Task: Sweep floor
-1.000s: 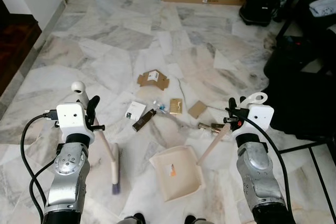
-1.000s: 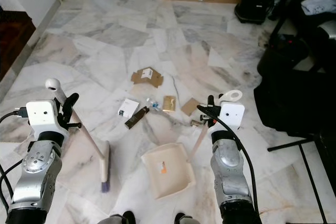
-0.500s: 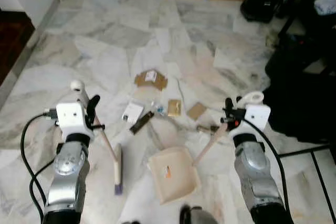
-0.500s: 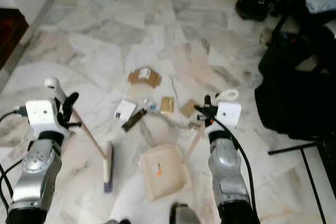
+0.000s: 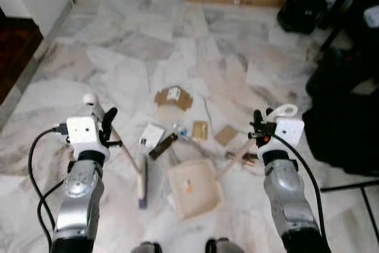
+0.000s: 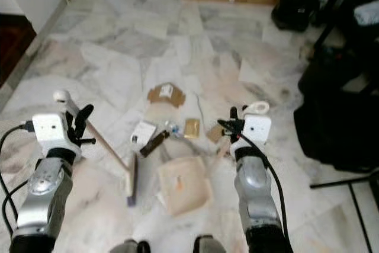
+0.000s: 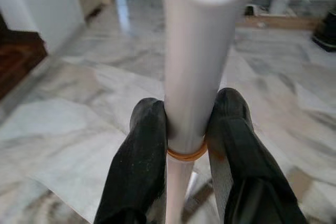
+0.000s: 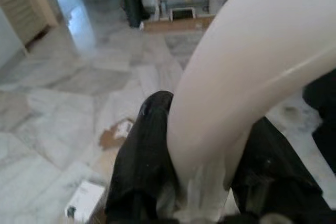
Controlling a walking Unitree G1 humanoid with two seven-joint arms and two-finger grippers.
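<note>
1. Since a second ago, the dustpan (image 5: pixel 194 189) has slid forward toward the litter, and the broom (image 5: pixel 141 179) head has come in closer beside it; the camera has also shifted a little.
2. Our left gripper (image 7: pixel 185 145) is clenched on the broom's pale handle, both fingers (image 7: pixel 137 156) pressed against it just above an orange band.
3. Our right gripper (image 8: pixel 195 177) is clamped around the dustpan's white handle, which runs down and forward from it to the pan.
4. Beyond the pan's far edge lies the litter: a card (image 5: pixel 152 134), a dark stick (image 5: pixel 163 146), a tan packet (image 5: pixel 199 130), a cardboard scrap (image 5: pixel 225 135) and, farther off, torn cardboard (image 5: pixel 173 96).
5. We judge the step to be lining up the tools, with nothing swept in yet.
6. Next, the broom must reach past the litter and draw it back into the pan while our right gripper keeps the pan flat.
</note>
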